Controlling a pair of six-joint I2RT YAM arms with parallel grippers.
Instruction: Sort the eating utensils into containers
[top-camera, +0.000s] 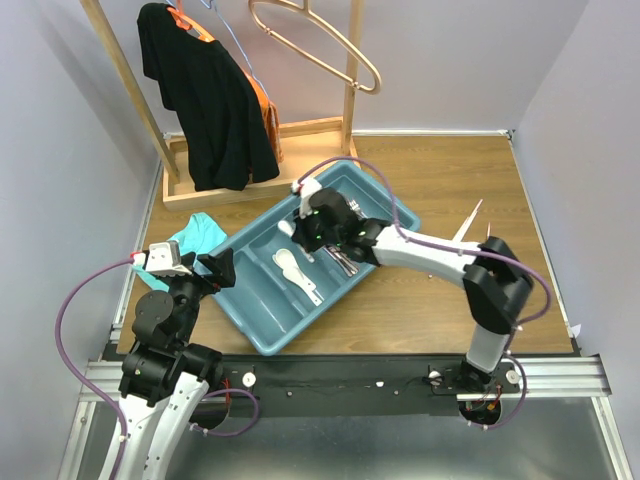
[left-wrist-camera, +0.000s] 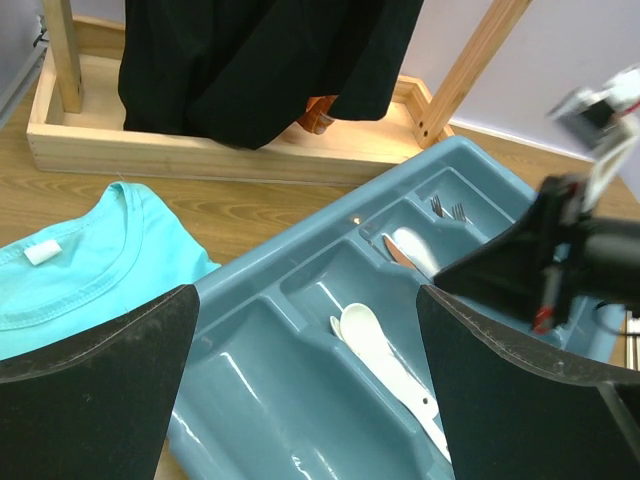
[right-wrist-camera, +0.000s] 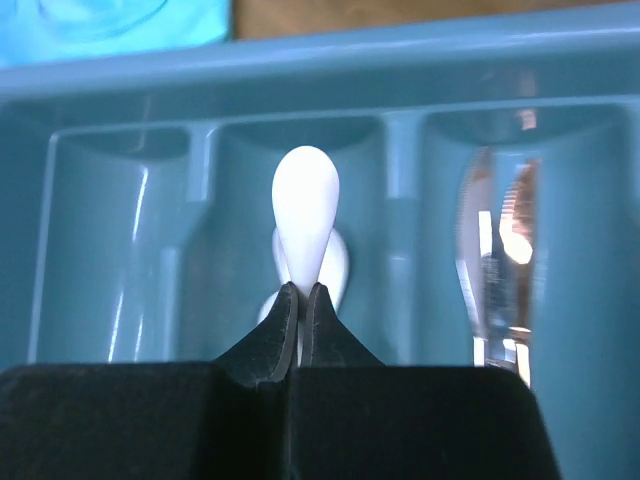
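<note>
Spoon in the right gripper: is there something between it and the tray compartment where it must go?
Nothing visible stands in the way. The right gripper holds the spoon over the tray compartment where the other spoons lie, and only open air shows between them.

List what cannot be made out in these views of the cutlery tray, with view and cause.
- Right wrist: the handle of the white spoon, hidden in the shut right gripper.
- Right wrist: metal pieces in the next compartment, blurred and glaring; knives or forks unclear.
- Top: the middle of the tray, covered by the right arm.
- Left wrist: the tray's near end, partly behind the open left gripper.
- Top: pale sticks right of the tray, too small to identify.
</note>
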